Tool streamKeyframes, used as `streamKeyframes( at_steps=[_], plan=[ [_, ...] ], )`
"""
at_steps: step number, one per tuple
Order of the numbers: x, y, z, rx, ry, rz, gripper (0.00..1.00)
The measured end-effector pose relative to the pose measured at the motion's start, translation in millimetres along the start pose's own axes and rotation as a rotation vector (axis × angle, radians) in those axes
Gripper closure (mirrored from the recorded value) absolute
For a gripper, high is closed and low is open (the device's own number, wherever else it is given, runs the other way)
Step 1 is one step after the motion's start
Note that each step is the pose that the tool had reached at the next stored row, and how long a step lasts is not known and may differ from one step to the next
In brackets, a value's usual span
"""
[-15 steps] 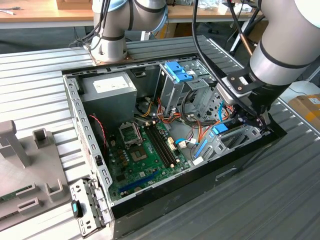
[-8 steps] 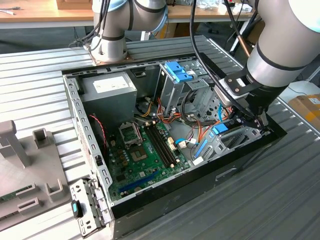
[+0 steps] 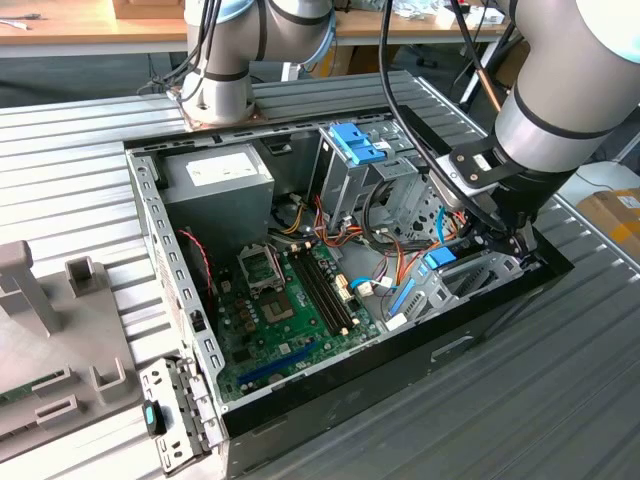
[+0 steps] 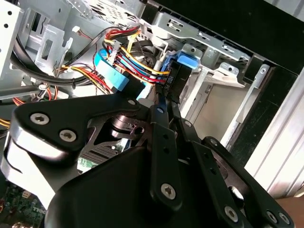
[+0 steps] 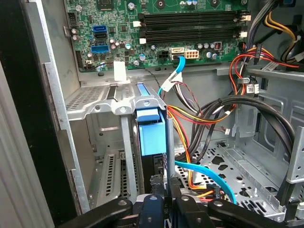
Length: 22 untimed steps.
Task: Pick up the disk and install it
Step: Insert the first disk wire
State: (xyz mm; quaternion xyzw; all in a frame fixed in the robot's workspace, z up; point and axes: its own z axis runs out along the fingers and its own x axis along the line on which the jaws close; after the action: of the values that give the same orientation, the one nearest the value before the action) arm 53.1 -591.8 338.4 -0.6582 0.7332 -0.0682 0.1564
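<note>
Fingers (image 4: 160, 118) of the gripper (image 4: 166, 95) pinch the disk (image 5: 151, 137) tight at the bay (image 5: 102, 107), exterior view's right. I think it should go straight and slow, clear of the cables (image 5: 190, 115).

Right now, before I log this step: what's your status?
Tool shut on disk. Disk at the bay. Cables crowd its side.

No lettering can be read anywhere. A white label (image 3: 222, 172) lies on the grey power supply (image 3: 215, 218) just beside the motherboard (image 3: 290, 300), its print too fine to make out. A small white tag (image 5: 119, 72) at the motherboard's edge looks blank, and the motherboard's own white markings are illegible. The disk (image 5: 152, 135), just off the motherboard's edge, shows plain blue.
</note>
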Motion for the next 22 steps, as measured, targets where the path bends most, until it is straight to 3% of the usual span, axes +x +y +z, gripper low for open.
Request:
streamKeyframes(
  at_steps=[16, 20, 22],
  plan=[
    [-0.8, 1.7, -2.2, -0.0011, 0.001, 0.0, 0.84],
    [-0.8, 1.7, -2.2, -0.0164, 0.0037, 0.002, 0.84],
    [-0.8, 1.7, -2.2, -0.0175, 0.0039, 0.002, 0.84]
  ],
)
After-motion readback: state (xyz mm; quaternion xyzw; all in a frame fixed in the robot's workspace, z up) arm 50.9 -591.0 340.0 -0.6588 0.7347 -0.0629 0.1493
